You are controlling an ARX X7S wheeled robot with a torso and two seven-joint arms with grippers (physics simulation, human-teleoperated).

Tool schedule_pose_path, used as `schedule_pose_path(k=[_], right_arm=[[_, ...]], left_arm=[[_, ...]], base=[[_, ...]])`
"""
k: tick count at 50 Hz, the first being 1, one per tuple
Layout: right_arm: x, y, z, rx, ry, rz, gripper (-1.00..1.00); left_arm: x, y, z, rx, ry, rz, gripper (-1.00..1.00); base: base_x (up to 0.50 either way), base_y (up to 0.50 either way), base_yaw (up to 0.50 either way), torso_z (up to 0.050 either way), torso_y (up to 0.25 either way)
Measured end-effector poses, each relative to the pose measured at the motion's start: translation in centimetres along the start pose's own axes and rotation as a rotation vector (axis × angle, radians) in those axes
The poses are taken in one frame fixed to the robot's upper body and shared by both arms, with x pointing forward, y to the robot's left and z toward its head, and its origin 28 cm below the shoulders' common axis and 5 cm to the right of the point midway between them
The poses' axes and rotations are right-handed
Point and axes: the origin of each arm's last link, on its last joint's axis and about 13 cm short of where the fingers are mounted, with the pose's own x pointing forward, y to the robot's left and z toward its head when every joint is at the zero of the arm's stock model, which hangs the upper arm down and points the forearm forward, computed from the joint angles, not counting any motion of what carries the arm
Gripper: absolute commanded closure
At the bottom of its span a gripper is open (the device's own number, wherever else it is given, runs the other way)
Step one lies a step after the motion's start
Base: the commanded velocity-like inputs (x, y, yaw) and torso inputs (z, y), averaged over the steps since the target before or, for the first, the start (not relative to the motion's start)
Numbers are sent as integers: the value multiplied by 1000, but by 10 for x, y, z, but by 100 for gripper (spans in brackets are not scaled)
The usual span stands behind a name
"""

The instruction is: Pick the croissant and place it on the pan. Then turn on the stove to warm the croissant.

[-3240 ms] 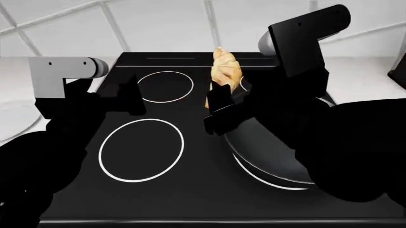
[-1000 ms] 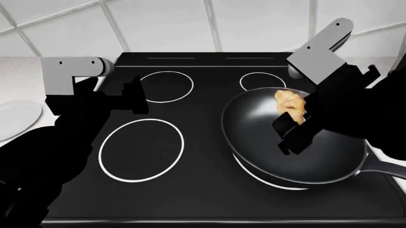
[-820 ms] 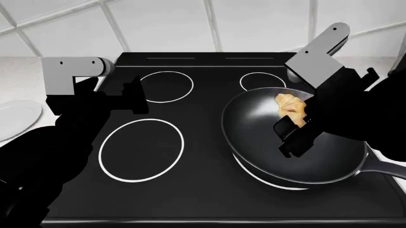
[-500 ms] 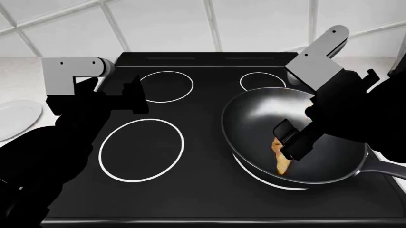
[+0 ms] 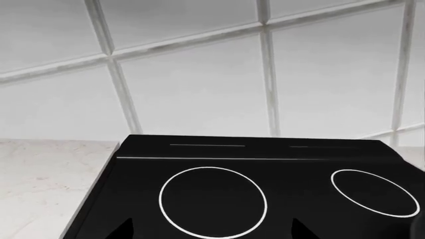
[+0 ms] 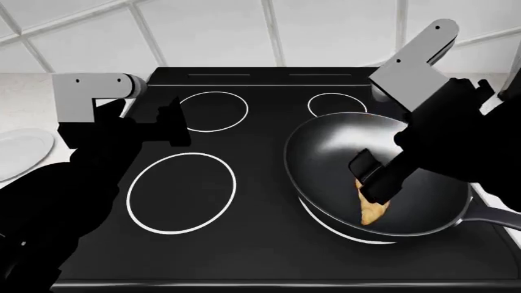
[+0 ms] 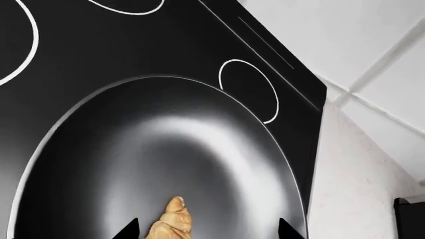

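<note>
The golden-brown croissant [image 6: 371, 209] lies loose on the floor of the glossy black pan [image 6: 326, 152], which sits on the front right burner of the black stove [image 6: 260, 244]. My right gripper [image 6: 373, 177] hovers just above the croissant, open and empty. In the right wrist view the croissant [image 7: 171, 223] lies in the pan [image 7: 166, 139] between the wide-apart fingertips of the right gripper [image 7: 207, 231]. My left gripper [image 6: 171, 125] is open and empty above the stove's back left burner; in the left wrist view [image 5: 212, 233] only its tips show over the stove [image 5: 133, 189].
A white plate [image 6: 21, 149] lies on the counter left of the stove. The pan's long handle [image 6: 492, 215] points to the front right. A tiled wall stands behind the stove. A dark object [image 7: 408, 216] stands on the counter to the right.
The croissant, held at the back of the pan earlier, has left my right gripper and dropped onto the pan's floor nearer the front. The left arm has not moved.
</note>
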Motion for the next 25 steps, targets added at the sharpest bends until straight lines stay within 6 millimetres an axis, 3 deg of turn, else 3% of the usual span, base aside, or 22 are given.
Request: schedule_pose_path(k=[14,25], right_arm=[[-21,10,-4,59,-157,-19,-100],[-37,27,-11,153,-343,-57,-100]], left_arm=[[-7,-2,3,31,-47,13,-100],[-29,-4,6,85,-145,46,-100]], base=[[0,0,0,0,0],[0,0,0,0,0]])
